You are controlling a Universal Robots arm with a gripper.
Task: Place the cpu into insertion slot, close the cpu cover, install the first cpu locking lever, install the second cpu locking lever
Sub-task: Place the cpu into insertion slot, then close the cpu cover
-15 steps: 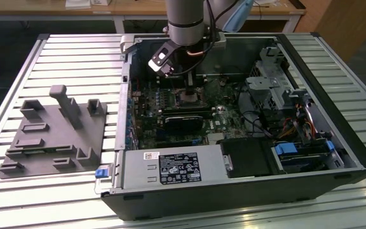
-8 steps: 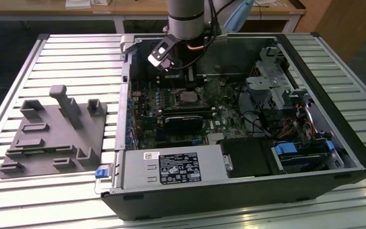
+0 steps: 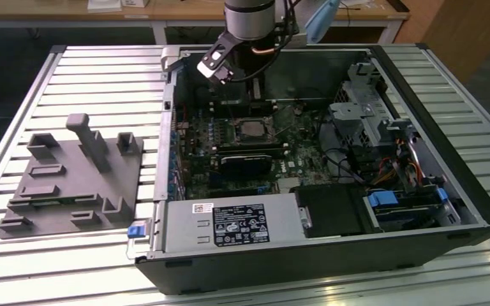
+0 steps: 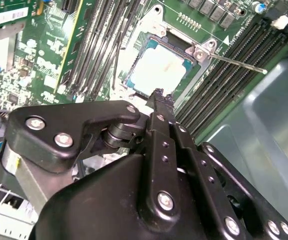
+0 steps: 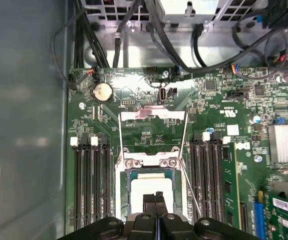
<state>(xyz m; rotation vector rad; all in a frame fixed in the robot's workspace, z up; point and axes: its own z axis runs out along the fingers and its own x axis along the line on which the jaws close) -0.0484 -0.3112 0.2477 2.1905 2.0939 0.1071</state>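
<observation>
- The arm [image 3: 249, 19] shows at the top middle of the exterior view, over the open case [image 3: 330, 255].
- The claw [image 5: 156, 199] hangs right above the cpu [image 4: 160, 67] in both wrist views. Its fingers are pinched together with nothing between them.
- The cpu lies flat in the slot [image 3: 235, 130], pale face up. In the exterior view this is mid-frame, just under the claw.
- The cover [image 5: 154, 114] looks swung up off the slot, hinged at one edge, leaving the cpu bare.
- One thin lever [image 4: 234, 62] angles out from the slot's corner, across the memory slots [image 4: 244, 40].
- A grey fixture [image 3: 74, 172] sits on the table [image 3: 100, 70] at the exterior view's left, well apart from the case.
</observation>
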